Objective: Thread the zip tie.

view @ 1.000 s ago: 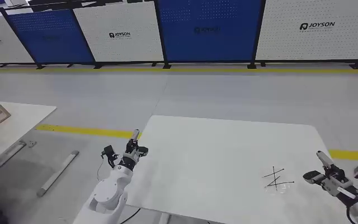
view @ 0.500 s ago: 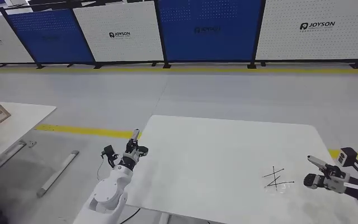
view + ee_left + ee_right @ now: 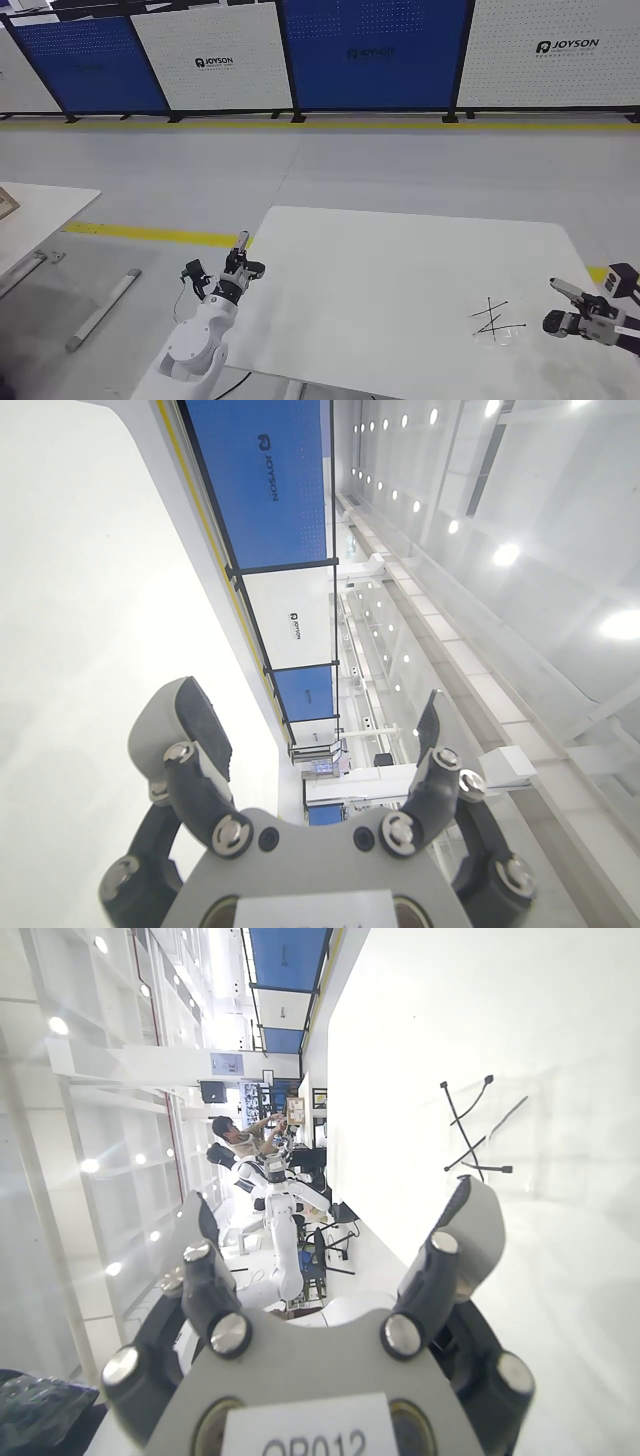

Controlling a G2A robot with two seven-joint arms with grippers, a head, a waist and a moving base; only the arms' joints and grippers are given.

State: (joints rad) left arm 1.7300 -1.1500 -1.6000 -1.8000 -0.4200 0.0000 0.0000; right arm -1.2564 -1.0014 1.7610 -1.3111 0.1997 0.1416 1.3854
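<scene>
The zip ties [image 3: 490,318] lie crossed in a small heap on the table [image 3: 400,260] close to its near right corner. The right gripper [image 3: 553,303] hangs at the right edge just beside them, spread wide and empty, so they lie inward from its fingertips; the left gripper [image 3: 240,252], likewise wide and empty, sits by the left edge, well apart, making the right arm the nearer. The strands share no single long axis, one running near edge to far with the others slanting across it, and which lies uppermost is hard to make out
</scene>
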